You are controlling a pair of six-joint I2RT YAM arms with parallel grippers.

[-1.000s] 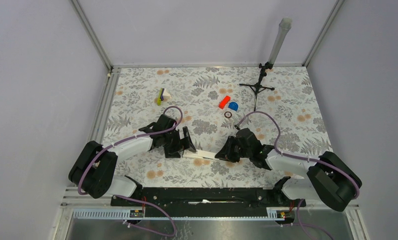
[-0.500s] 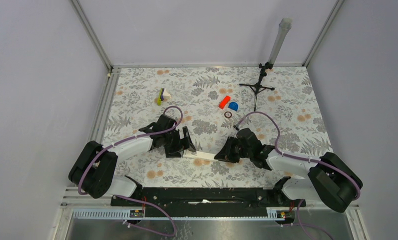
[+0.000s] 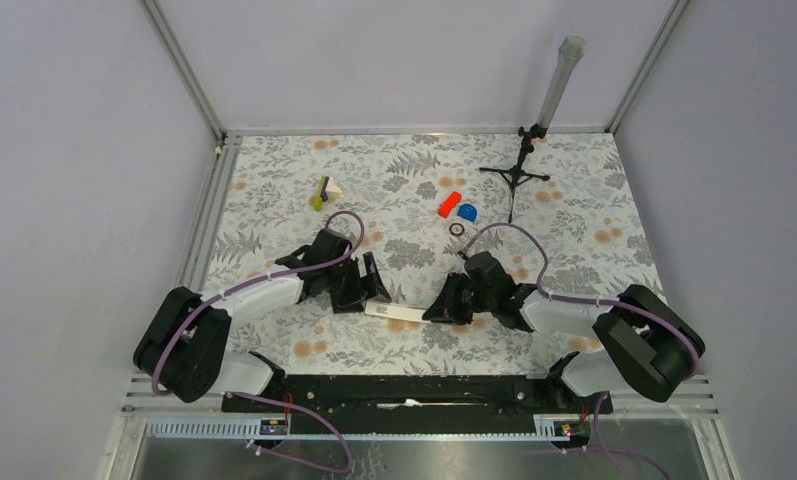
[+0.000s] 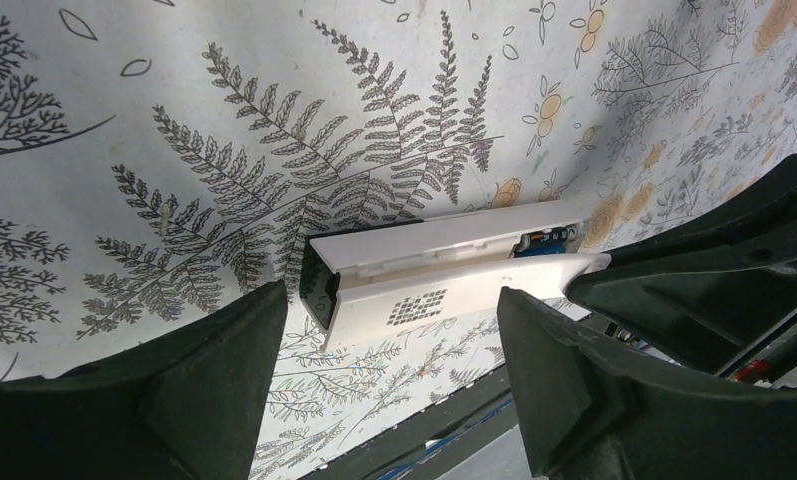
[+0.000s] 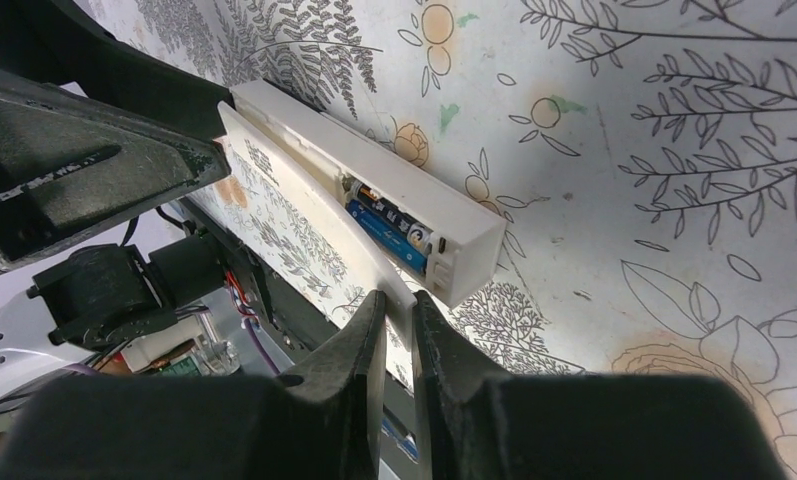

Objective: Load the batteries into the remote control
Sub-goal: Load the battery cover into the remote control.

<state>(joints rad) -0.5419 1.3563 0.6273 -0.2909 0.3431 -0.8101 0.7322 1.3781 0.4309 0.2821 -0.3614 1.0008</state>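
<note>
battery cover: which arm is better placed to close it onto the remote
Right. The right gripper pinches the cover strip, which lies along the remote beside the batteries in its recess. The left gripper stands open astride the remote's dark end, likely better for steadying it.

readable text: none | batteries (image 5: 386,230): print too small | cover strip (image 4: 464,290): dot-grid mark only

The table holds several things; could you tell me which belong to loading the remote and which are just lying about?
For the job: remote control, batteries in its recess, battery cover pinched by the right gripper.
Lying about: red block, blue half-round piece, small dark ring, yellow-and-purple piece, black tripod.
</note>
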